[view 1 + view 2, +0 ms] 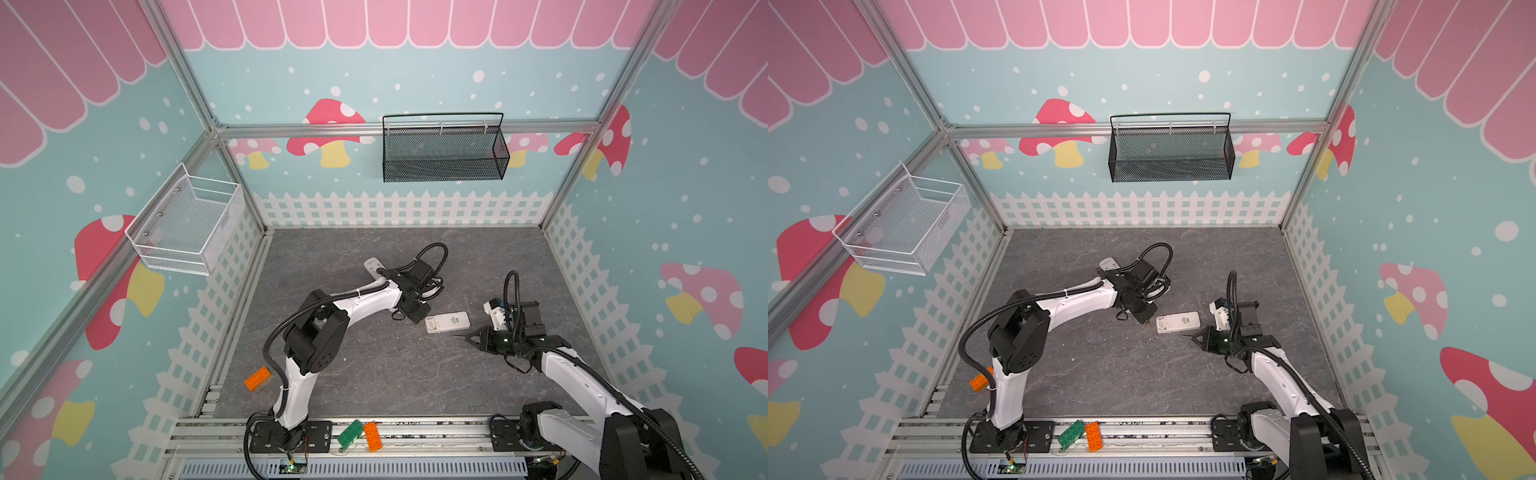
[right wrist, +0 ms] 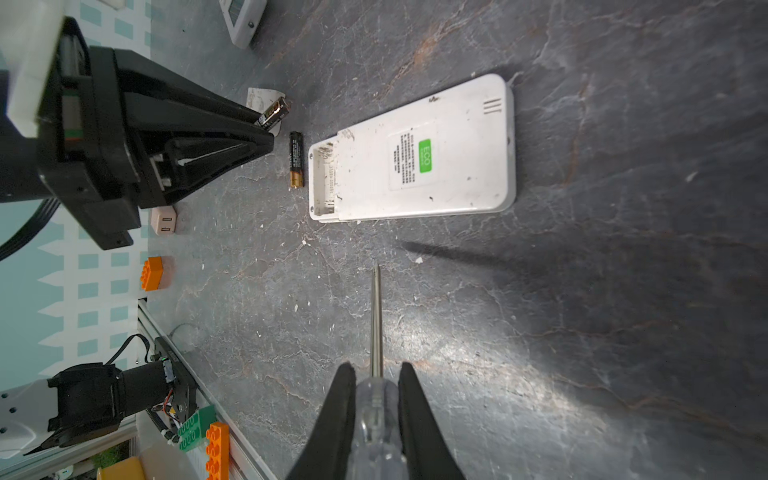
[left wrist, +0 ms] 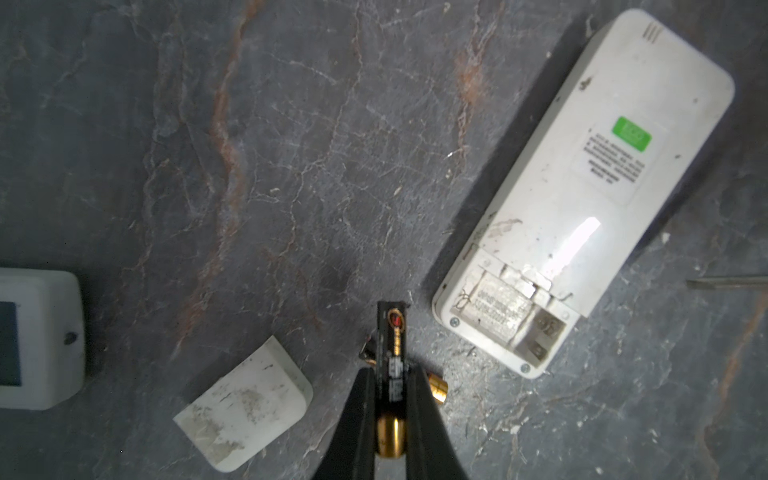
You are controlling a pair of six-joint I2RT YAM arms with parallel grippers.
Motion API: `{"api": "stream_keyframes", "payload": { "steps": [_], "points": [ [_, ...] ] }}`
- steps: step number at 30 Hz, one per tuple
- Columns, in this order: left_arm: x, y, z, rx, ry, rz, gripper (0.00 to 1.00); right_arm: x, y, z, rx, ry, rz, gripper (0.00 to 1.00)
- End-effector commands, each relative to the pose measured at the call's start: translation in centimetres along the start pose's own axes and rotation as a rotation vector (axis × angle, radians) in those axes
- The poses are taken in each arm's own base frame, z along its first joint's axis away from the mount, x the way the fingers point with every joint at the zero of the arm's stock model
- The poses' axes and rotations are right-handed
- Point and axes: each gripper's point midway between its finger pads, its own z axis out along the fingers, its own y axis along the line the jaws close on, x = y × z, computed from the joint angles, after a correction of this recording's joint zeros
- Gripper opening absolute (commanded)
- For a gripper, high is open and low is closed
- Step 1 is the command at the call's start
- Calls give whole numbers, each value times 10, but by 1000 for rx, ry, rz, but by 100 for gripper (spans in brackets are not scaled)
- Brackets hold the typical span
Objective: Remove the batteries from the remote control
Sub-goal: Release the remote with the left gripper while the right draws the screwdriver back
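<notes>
Nearest the front rail, a green brick and an orange brick lay idle; beyond them, over the bench, the right end effector was clamped on the clear handle of a screwdriver, tip aimed toward the remote control, likely held ready for prying; the remote lay back up, its battery bay open and apparently empty; just beside that end a loose battery rested on the bench, while the left end effector pinched another battery lengthwise near the detached cover, probably to set it down; farthest back, the black mesh basket and white wire basket on the walls looked empty.
</notes>
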Motion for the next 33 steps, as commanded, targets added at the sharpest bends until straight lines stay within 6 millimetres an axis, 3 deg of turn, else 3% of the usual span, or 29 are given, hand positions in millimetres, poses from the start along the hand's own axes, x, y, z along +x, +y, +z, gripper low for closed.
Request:
{"api": "stream_keyframes", "payload": {
  "steps": [1,8,11,18,21,26,33],
  "points": [
    [3,-4,15,2,4,-68,18,1,-4,-2,23,4,17,0],
    [10,-9,25,8,24,-80,30,-3,2,-6,5,-23,7,0],
    [6,-13,19,25,17,-75,36,-4,1,-7,5,-43,0,0],
    [-32,-25,-22,81,-63,20,54,-30,11,-23,33,-138,-48,0],
    [-48,-38,-29,144,-100,93,60,-42,12,-33,75,-184,-72,0],
    [-55,-65,-23,231,-150,271,73,-62,14,-53,133,-308,-112,0],
    [-56,-75,-1,252,-139,400,83,-96,21,-102,257,-528,-213,0]
  ]
}}
